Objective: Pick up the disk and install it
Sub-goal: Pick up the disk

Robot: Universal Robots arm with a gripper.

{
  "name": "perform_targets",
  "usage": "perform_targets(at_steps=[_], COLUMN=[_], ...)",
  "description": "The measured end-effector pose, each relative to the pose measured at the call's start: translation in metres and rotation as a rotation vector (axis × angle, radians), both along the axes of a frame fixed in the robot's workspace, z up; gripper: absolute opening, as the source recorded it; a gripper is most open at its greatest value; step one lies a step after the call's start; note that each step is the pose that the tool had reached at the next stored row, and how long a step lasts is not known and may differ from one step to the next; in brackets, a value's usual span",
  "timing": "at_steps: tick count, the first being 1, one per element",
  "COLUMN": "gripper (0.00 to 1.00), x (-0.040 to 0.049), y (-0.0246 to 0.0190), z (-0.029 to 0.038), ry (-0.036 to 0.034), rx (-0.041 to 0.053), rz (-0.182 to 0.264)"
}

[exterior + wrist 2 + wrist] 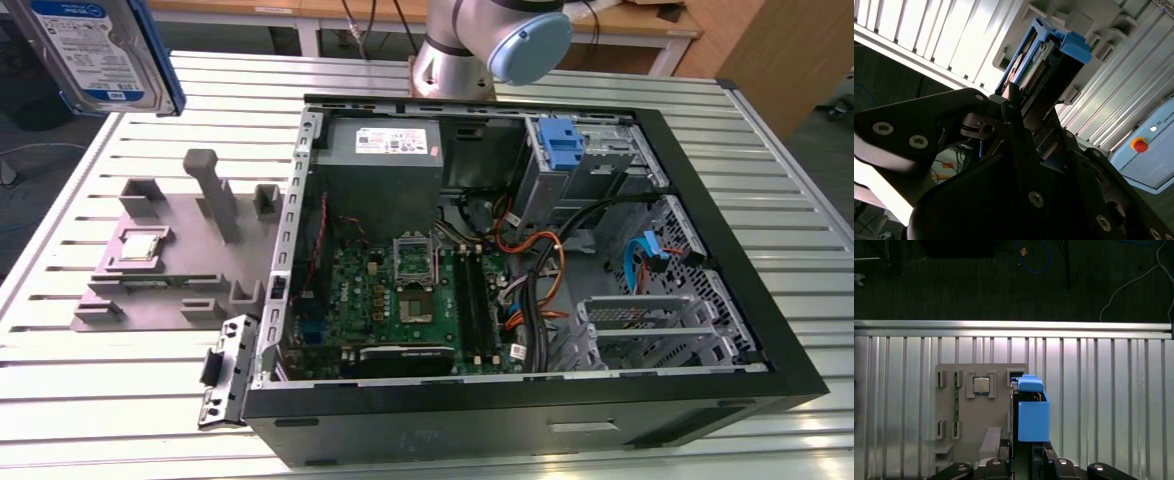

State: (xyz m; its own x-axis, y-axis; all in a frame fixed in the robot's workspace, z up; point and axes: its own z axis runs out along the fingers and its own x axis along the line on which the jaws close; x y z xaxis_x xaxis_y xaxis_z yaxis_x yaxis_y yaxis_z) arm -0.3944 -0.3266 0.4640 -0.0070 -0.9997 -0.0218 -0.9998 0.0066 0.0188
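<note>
The fingers (pixel 1015 107) grip the disk (pixel 100 50) tightly by its end, holding it upright in the air, clear of the tabletop (pixel 107 400), above the grey holder (pixel 174 285) near the tabletop's edge, beside the open computer case (pixel 534 405).

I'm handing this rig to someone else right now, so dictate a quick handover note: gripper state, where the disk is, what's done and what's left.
Gripper: shut on the disk, which it holds by one end in both wrist views.
Disk: up in the air, clear of the table and over the grey fixture. It is off to the exterior view's left of the open computer case.
Processor chip: seated in the fixture.
Done: the pickup.
Left: the install. The disk is not yet in the case.
</note>
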Motion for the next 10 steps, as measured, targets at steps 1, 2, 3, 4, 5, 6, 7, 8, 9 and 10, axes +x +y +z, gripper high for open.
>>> perform_targets(at_steps=[1, 2, 3, 4, 5, 6, 7, 8, 9, 10], gripper=[0.35, 0.35, 0.35, 0.35, 0.35, 0.35, 0.35, 0.35, 0.35, 0.35], x=[0.0, 0.0, 0.0, 0.0, 0.0, 0.0, 0.0, 0.0, 0.0, 0.0], y=[0.0, 0.0, 0.0, 0.0, 0.0, 0.0, 0.0, 0.0, 0.0, 0.0], z=[0.0006, 0.0014, 0.0022, 0.0028, 0.0034, 0.0038, 0.0039, 0.0049, 0.0051, 0.0051], ry=[0.0, 0.0, 0.0, 0.0, 0.0, 0.0, -0.0001, 0.0, 0.0, 0.0001], rx=[0.0, 0.0, 0.0, 0.0, 0.0, 0.0, 0.0, 0.0, 0.0, 0.0], rz=[0.0, 0.0, 0.0, 0.0, 0.0, 0.0, 0.0, 0.0, 0.0, 0.0])
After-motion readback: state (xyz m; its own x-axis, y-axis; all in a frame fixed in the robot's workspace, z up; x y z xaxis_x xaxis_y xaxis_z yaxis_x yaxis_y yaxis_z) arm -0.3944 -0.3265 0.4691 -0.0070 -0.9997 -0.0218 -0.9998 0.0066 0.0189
